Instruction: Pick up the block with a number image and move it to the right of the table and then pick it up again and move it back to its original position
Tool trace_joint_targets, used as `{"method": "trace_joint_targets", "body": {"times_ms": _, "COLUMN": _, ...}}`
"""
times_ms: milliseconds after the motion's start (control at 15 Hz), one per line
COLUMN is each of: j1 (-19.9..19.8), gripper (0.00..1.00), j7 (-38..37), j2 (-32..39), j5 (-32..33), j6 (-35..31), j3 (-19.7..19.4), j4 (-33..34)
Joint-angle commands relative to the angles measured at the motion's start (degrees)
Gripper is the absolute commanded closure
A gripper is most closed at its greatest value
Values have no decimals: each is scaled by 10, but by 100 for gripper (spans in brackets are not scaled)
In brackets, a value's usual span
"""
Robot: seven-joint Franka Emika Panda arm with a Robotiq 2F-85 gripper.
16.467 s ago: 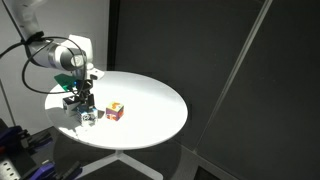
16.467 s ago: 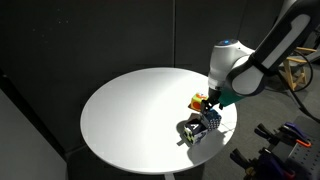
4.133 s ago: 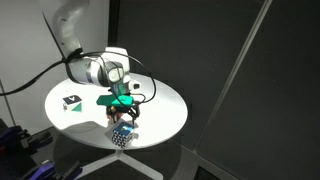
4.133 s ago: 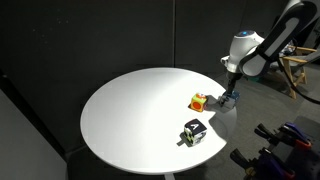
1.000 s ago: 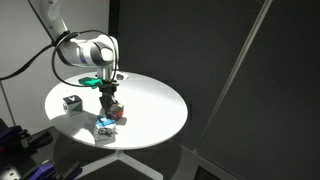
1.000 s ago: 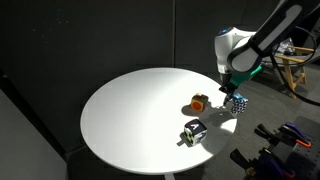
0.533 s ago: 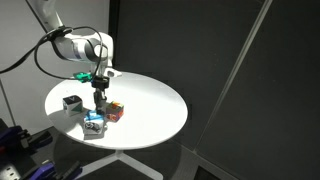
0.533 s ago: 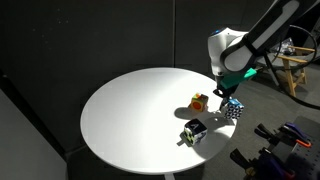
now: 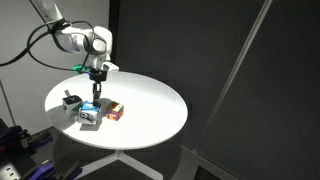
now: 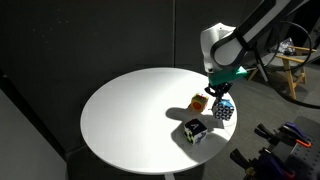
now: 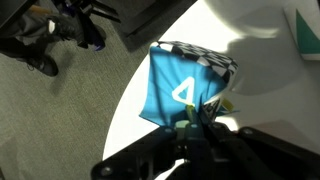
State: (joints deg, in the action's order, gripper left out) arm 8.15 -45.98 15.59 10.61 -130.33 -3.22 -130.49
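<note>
In the wrist view the gripper is a dark blur hiding the lower edge of the block. In both exterior views the block's markings are too small to read. Above the table the arm runs out of frame.

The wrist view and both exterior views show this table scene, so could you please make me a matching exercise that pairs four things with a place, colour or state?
Things:
1. the block with a number image
2. the red-and-yellow cube
3. the table
4. the gripper

Place, colour or state:
A. round and white
B. shut
C. clamped between the fingers
D. lying free on the tabletop

Pairs: 1-C, 2-D, 3-A, 4-B
</note>
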Motion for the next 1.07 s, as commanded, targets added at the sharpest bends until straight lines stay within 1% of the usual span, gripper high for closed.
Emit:
{"method": "trace_joint_targets", "body": {"times_ms": 0, "j1": 6, "gripper": 98, "j7": -44, "j2": 7, "j5": -17, "j6": 22, "j3": 10, "j4": 28}}
{"method": "trace_joint_targets", "body": {"times_ms": 400, "j1": 16, "gripper": 98, "j7": -108, "j2": 27, "j5": -31, "j6": 17, "j3": 22, "j4": 52}}
{"method": "trace_joint_targets", "body": {"times_ms": 933, "j1": 19, "gripper": 96, "j7": -152, "j2": 77, "j5": -41, "j6": 14, "j3": 20, "j4": 92}}
{"method": "trace_joint_targets", "body": {"times_ms": 1000, "j1": 20, "gripper": 71, "j7": -155, "j2": 82, "j5": -41, "j6": 15, "j3": 20, "j4": 95}}
